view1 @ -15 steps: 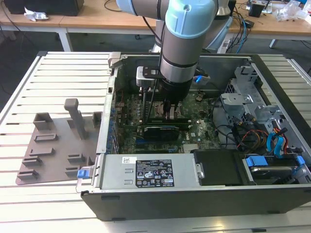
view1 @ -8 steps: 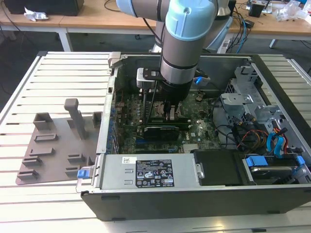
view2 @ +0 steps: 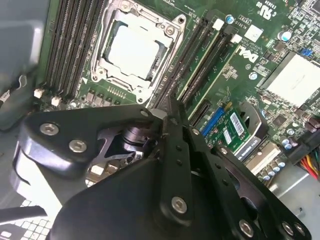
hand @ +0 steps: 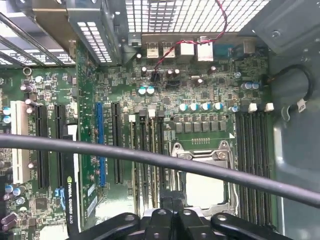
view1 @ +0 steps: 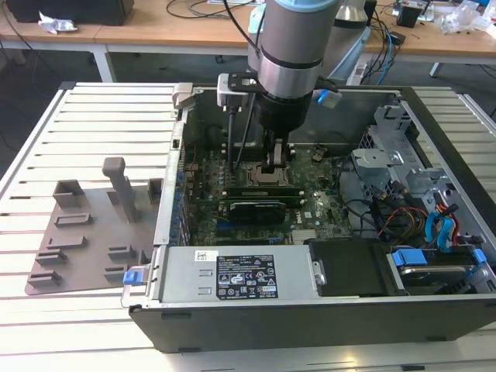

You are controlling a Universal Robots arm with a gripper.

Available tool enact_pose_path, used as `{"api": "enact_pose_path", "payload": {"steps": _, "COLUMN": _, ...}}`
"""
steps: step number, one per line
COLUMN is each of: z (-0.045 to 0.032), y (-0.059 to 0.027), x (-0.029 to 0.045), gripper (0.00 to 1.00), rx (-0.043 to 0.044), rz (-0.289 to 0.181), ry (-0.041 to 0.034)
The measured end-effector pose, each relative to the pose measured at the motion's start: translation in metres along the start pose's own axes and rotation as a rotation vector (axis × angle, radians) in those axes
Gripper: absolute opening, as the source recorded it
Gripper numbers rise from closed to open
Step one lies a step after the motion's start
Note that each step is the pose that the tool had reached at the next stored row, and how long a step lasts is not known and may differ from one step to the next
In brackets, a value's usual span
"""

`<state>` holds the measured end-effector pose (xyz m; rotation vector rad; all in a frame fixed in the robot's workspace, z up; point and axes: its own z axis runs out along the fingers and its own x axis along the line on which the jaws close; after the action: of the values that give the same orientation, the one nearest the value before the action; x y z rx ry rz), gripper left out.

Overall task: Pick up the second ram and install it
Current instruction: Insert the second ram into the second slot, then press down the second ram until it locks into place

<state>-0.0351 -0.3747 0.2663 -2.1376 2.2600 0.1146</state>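
Observation:
My gripper (view1: pixel 277 164) hangs inside the open computer case, low over the motherboard (view1: pixel 310 209), with its fingers shut together. In the second wrist view the gripper (view2: pixel 170 107) ends right at the near end of the memory slots beside the CPU socket (view2: pixel 132 50). The second ram (view2: pixel 202 61) shows as a thin green strip seated in one of those slots, running away from the tips. I cannot tell if the tips touch it. The exterior view shows the ram (view1: pixel 260 188) as a green line just in front of the socket. In the first wrist view the gripper (hand: pixel 170 202) sits over the slots (hand: pixel 145 150).
A grey slotted holder tray (view1: pixel 85 232) lies on the slatted table at the exterior view's left. A graphics card (view1: pixel 252 209) sits just in front of the slots. The power supply (view1: pixel 232 275), drive cage (view1: pixel 387 155) and wiring (view1: pixel 434 217) crowd the case. A black cable (hand: pixel 150 157) crosses the first wrist view.

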Motion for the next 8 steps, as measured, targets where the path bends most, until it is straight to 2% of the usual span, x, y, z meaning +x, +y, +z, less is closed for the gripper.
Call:
{"api": "enact_pose_path", "payload": {"steps": 3, "z": -0.0005, "y": 0.0001, "x": 0.0000, "gripper": 0.10, "rx": -0.0001, "rz": 0.000, "ry": 0.0002}}
{"api": "enact_pose_path", "payload": {"steps": 4, "z": 0.0045, "y": -0.0092, "x": -0.0006, "gripper": 0.10, "rx": -0.0034, "rz": 0.000, "ry": 0.0009}}
{"api": "enact_pose_path", "payload": {"steps": 6, "z": 0.0152, "y": -0.0366, "x": -0.0029, "gripper": 0.10, "rx": -0.0087, "rz": -0.001, "ry": 0.0010}}
{"api": "enact_pose_path", "payload": {"steps": 7, "z": 0.0185, "y": -0.0410, "x": -0.0030, "gripper": 0.10, "rx": -0.0095, "rz": -0.002, "ry": 0.0013}}
{"api": "enact_pose_path", "payload": {"steps": 8, "z": 0.0199, "y": -0.0417, "x": -0.0028, "gripper": 0.10, "rx": -0.0100, "rz": -0.002, "ry": 0.0029}}
